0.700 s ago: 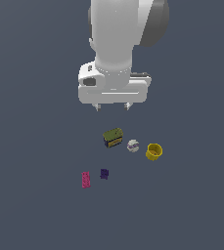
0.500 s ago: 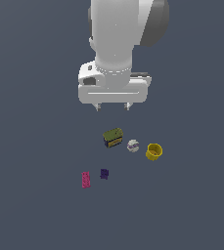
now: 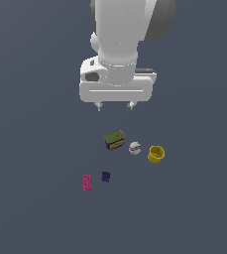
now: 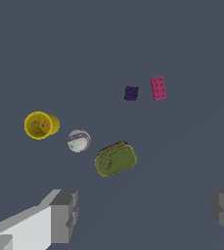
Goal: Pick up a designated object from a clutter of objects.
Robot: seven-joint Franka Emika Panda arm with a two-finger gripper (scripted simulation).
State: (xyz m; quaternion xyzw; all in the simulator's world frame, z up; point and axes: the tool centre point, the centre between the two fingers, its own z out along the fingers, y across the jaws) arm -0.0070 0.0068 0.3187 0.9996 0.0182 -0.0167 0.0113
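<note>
Purple block (image 3: 105, 176), small, dark and almost square, sits on the gray floor (image 3: 30, 208) near the front of the exterior view, just beside the flat pink brick (image 3: 87, 182) on its left, and no writing shows on it. Farther back lie the olive box (image 3: 115, 140), the white ball (image 3: 135, 148) with faint purple marks only the wrist view shows clearly, and the yellow cup (image 3: 156, 154) off to the right. Above them hangs the gripper (image 3: 115, 105), its fingers (image 4: 64, 215) wide apart and holding nothing.
</note>
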